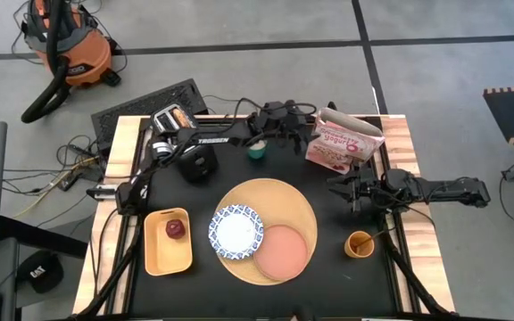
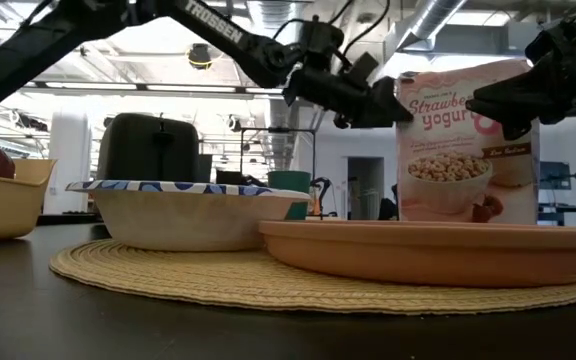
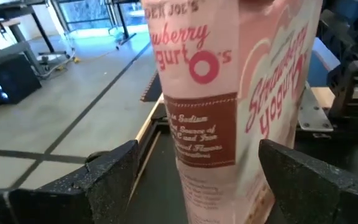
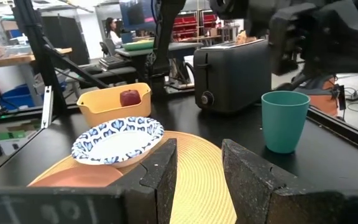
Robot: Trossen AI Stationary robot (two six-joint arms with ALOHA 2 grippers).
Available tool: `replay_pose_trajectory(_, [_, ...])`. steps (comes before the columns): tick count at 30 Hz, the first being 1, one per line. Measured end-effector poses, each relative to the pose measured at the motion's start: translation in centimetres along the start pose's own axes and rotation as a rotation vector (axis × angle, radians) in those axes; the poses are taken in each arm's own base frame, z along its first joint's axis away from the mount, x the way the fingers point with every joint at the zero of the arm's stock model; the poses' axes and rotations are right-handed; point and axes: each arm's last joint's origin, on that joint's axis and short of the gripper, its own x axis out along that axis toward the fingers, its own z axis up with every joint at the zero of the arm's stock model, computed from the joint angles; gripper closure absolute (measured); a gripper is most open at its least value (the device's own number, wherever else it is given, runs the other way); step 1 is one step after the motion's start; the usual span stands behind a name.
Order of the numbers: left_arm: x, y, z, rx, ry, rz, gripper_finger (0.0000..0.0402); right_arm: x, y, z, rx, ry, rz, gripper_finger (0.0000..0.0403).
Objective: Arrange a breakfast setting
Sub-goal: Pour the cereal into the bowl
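We see the left gripper (image 1: 303,135), fingers spread, facing the upright pink cereal box (image 1: 342,143) at the table's far edge, its tall axis squarely between them, while the right gripper (image 1: 339,189), fingers slightly parted and empty, waits beside the tan board (image 1: 279,193)

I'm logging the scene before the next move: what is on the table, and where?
Board: one, tan, table centre.
Bowl: one, blue-and-white, on the board's left part.
Plate: one, pink, on the board beside the bowl.
Tray: one, yellow, left of the board.
Apple: one, dark red, in the tray.
Orange cup: one, right of the board.
Teal cup: one, behind the board.
Toaster: one, black, back left.
Cereal box: one, pink, back right.
Left gripper: open, at the cereal box.
Right gripper: open, right of the board.
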Motion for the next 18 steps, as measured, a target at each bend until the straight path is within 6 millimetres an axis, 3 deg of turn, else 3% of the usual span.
replay_pose_trajectory(9, [2.5, -1.2, -3.8, -0.012, -0.082, -0.108, 0.0083, 0.0, 0.0, 0.0, 0.000, -0.001, -0.001, 0.0248])
replay_pose_trajectory(18, [2.8, -2.0, -4.6, -0.038, -0.074, -0.220, 0.0084, 0.0, 0.0, 0.0, -0.003, -0.002, -0.001, 0.0248])
